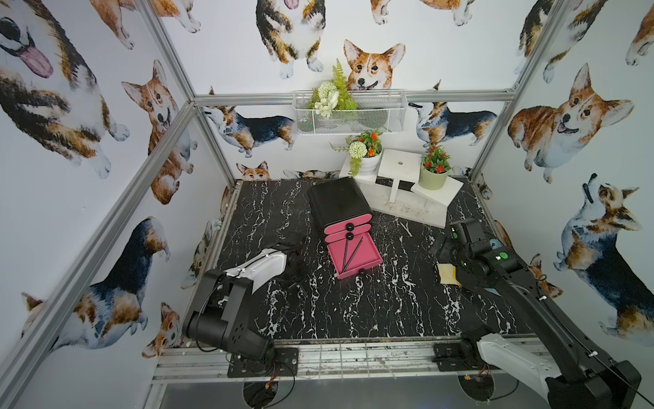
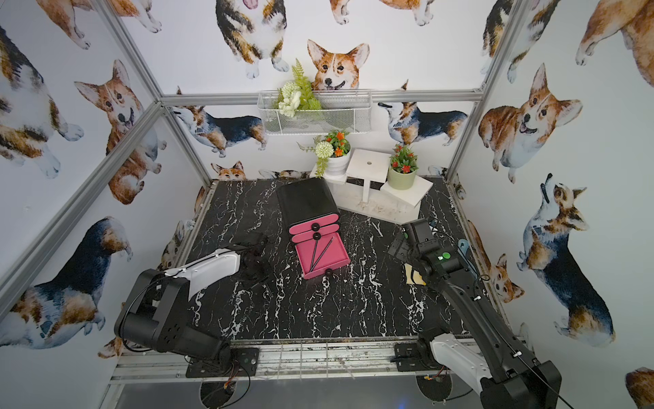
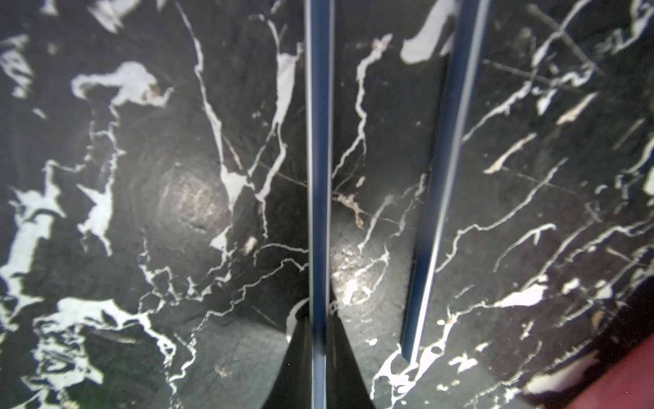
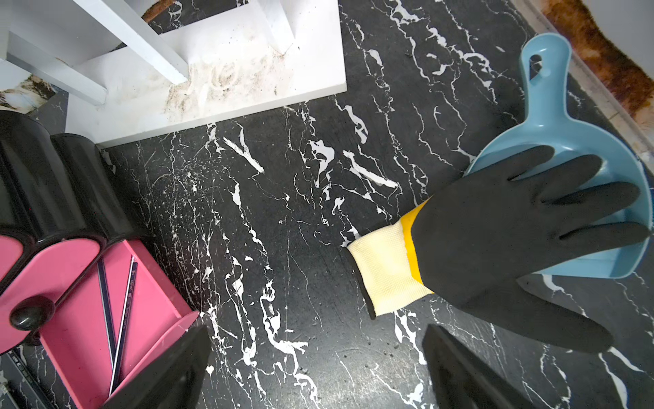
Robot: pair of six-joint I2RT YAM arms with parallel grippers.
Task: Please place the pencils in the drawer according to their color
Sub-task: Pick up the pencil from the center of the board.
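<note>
While the left gripper [image 3: 319, 329] pinches a dark pencil [image 3: 318, 159] beside the drawer [image 1: 369, 253], the right gripper [image 4: 311, 382] gapes empty. The pencil looks light, stiff and slick; a mid-length hold should stop it swivelling. Two pencils [image 1: 345, 255] lie in the drawer.

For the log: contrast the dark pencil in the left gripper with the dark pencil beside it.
The gripped dark pencil is pinched in the shut left gripper; the loose dark pencil lies free on the black marble table. The loose pencil slants away from the gripped pencil. Both are thin, straight.
</note>
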